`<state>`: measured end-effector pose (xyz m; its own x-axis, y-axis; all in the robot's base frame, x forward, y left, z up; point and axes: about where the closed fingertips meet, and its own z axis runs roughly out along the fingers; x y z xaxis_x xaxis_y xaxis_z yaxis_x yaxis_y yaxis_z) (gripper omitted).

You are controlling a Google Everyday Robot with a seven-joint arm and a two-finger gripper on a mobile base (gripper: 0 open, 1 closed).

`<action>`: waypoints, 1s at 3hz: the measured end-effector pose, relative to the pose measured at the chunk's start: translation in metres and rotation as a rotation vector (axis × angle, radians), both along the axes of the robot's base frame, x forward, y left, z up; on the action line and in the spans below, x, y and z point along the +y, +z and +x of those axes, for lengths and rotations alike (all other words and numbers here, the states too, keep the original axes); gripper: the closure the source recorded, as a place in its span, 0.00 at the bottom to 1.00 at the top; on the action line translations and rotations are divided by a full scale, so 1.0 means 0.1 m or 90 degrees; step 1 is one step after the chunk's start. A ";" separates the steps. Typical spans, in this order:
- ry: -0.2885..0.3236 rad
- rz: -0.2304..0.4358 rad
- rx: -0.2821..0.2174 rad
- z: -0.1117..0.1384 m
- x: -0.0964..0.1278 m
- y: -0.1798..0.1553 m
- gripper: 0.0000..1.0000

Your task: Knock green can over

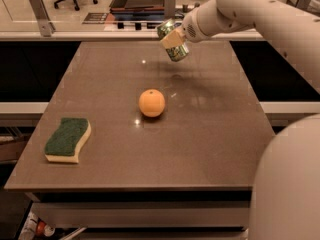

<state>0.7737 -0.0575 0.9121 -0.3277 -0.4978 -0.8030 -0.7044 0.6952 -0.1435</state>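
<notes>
The green can (178,53) is in the camera view at the far middle of the table (210,134). It is tilted, with its silver top up and to the left, and it hangs above the tabletop; its shadow lies below it. My gripper (172,39) reaches in from the upper right on the white arm and is shut on the green can, with a tan finger pad (171,38) across its side.
An orange (152,103) sits near the table's middle, in front of the can. A green and yellow sponge (67,139) lies at the front left. A white part of the arm covers the lower right edge. A counter runs behind the table.
</notes>
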 end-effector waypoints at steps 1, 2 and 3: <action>0.005 -0.053 0.034 0.14 0.07 -0.10 1.00; 0.014 -0.103 0.071 0.26 0.15 -0.26 1.00; 0.034 -0.155 0.106 0.34 0.29 -0.45 1.00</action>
<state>0.8078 -0.0289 0.8673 -0.4134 -0.6887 -0.5957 -0.7666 0.6163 -0.1805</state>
